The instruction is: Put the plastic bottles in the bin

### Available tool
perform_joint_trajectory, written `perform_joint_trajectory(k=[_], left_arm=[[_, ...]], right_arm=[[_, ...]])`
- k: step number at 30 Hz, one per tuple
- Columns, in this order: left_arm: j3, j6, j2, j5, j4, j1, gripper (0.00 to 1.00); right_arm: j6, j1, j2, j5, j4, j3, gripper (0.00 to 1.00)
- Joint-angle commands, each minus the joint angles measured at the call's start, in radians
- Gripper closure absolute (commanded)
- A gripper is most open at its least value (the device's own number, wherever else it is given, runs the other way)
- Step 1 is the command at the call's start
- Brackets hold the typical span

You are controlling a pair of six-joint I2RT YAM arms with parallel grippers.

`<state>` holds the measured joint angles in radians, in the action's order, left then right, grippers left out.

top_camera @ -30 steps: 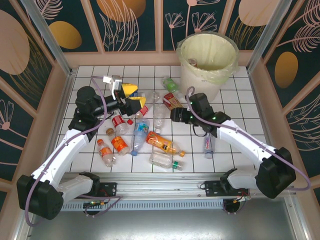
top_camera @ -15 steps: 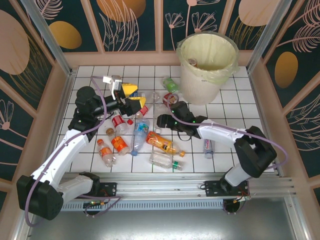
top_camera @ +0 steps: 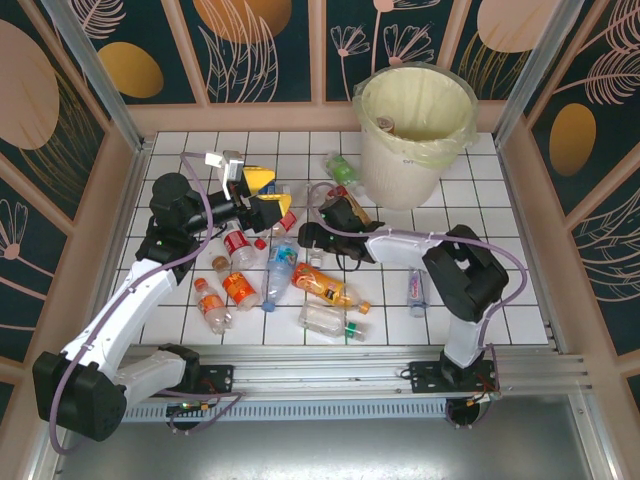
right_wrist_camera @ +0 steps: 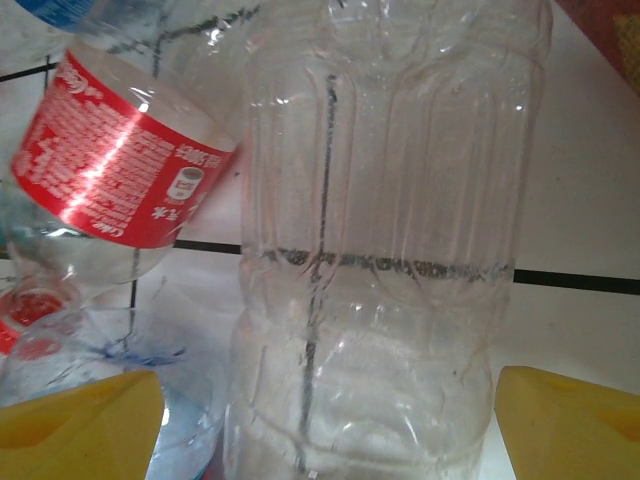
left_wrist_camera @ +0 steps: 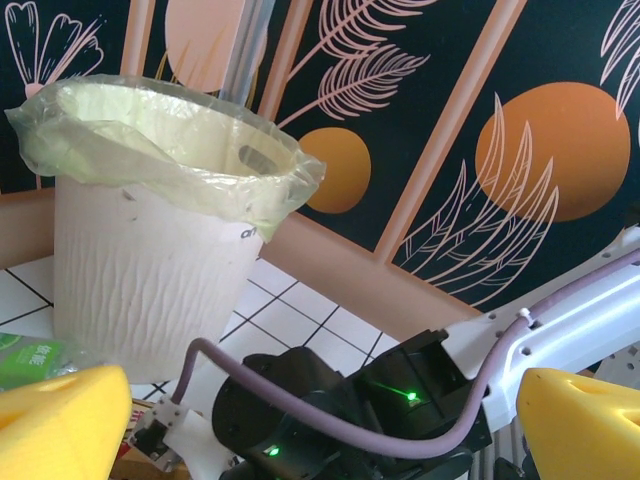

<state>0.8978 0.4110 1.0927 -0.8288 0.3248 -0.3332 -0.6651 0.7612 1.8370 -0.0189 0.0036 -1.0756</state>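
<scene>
Right wrist view: the right gripper (right_wrist_camera: 322, 425), jaws open, straddles a clear bottle (right_wrist_camera: 385, 200), a red-labelled bottle (right_wrist_camera: 120, 170) just beside; left gripper (left_wrist_camera: 322, 420) gapes wide facing the bin (left_wrist_camera: 150, 270).

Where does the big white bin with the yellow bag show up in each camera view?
Top external: the large round white plastic bin lined with a pale yellow bag stands upper right, at the table's far edge.
Left wrist: the bin stands upright at the left.
Right wrist: a close look at a clear ribbed plastic bottle lying on the tiles.
Shared landmark: the white tiled table.
</scene>
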Motion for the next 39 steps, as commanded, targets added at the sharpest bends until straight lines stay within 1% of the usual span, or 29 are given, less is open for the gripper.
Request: perform_joint_trajectory(k=[1,6,13,22,26,32,39], left_arm=[[0.032,-0.026,-0.019,-0.006,-0.001,-0.006,0.01],[0.034,-0.033,-0.018,-0.007,-0.008,-0.007,0.01],[0.034,-0.036,-0.014,-0.006,-0.01,-0.006,0.02],[0.036,-0.04,-0.011,-0.005,-0.012,-0.006,0.01],[0.034,-0.038,-0.01,-0.006,-0.012,-0.006,0.01],[0.032,-0.033,-0.008,-0.01,-0.005,-0.006,0.02],[0.019,-0.02,-0.023,-0.017,0.027,-0.006,0.01]], right_arm=[[-0.008,0.008,0.035,0.028,0.011,-0.045,0.13],[0.007,0.009,0.075,0.044,-0.012,-0.081,0.14],[0.014,0.008,0.106,0.05,-0.022,-0.104,0.2],[0.03,0.008,0.082,0.061,-0.03,-0.099,0.3],[0.041,0.007,0.068,0.073,-0.04,-0.098,0.32],[0.09,0.007,0.008,0.096,-0.046,-0.088,0.33],[0.21,0.006,-0.133,0.074,-0.037,-0.031,0.33]])
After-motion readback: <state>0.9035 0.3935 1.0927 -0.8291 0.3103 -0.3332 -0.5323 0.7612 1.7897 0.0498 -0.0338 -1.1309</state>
